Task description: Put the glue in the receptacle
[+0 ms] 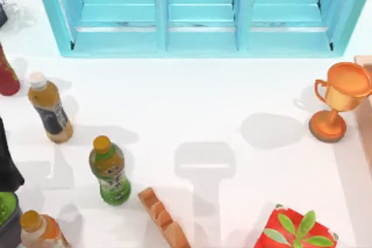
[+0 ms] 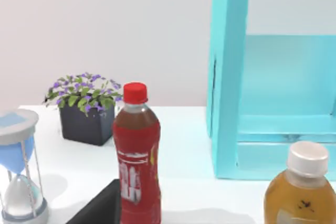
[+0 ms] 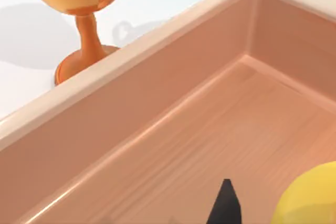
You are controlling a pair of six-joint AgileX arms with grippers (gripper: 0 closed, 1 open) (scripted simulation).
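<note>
In the right wrist view a rounded yellow piece of the glue (image 3: 311, 199) shows low over the floor of the receptacle (image 3: 173, 129), a peach wooden tray with raised walls. One black fingertip (image 3: 226, 205) of my right gripper stands just beside the glue, and their contact is hidden. The receptacle's rim (image 1: 365, 62) runs along the table's right edge in the top view. My left arm's wrist camera looks across the table's left side.
An orange trophy (image 1: 340, 98) stands right beside the receptacle. A teal cabinet (image 1: 200, 13) spans the back. Drink bottles stand on the left: red (image 2: 136, 156), white-capped (image 1: 49, 108), green-labelled (image 1: 109, 172). A red plant box (image 1: 296, 227) and a bread piece (image 1: 163, 216) lie in front.
</note>
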